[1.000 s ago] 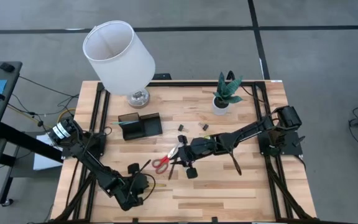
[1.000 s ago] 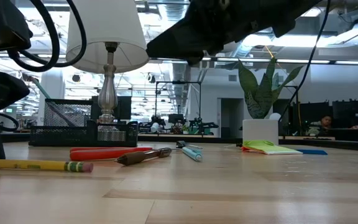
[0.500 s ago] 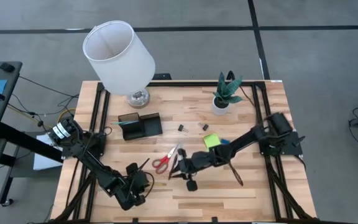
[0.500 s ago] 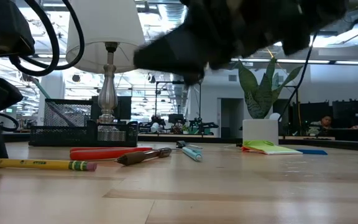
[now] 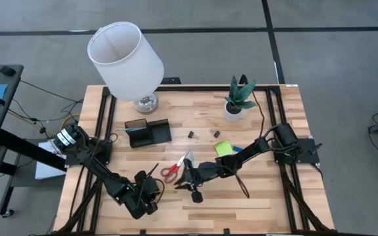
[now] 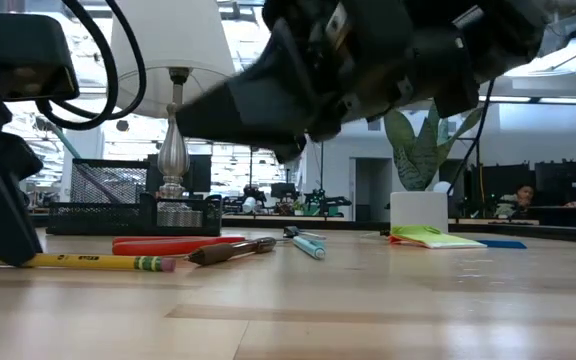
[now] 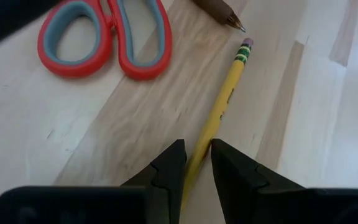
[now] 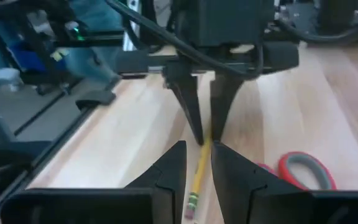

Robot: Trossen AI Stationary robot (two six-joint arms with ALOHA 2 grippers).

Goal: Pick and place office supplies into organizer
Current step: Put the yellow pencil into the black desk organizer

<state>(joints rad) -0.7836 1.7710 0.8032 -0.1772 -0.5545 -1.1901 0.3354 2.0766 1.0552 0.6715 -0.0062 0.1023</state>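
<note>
My left gripper stands near the table's near edge, fingers pointing down and slightly open around a yellow pencil. The pencil's pink eraser end points toward the brown pen, past the red-handled scissors. My right gripper hovers just right of the left one, raised off the wood. Its fingers are slightly open around nothing and point at the left gripper. The black organizer sits by the lamp base. The lime sticky pad, a brown pen, a light blue pen and two binder clips lie on the wood. My left gripper has the pencil's shaft between its two fingers, well back from the eraser end. The fingers come from above, pointing down, and lie across the pencil. The pencil lies nearly level, with its eraser end on the table.
A white-shaded lamp and a small potted plant stand along the far edge. There is bare wood right of the right arm and along the near edge. Metal frame rails run down both table sides.
My right gripper has moved toward the table's near left, down toward the left gripper. It now points at the pencil. My left gripper has shifted a little toward the right, and the pencil has slid along the table with it, eraser end leading.
</note>
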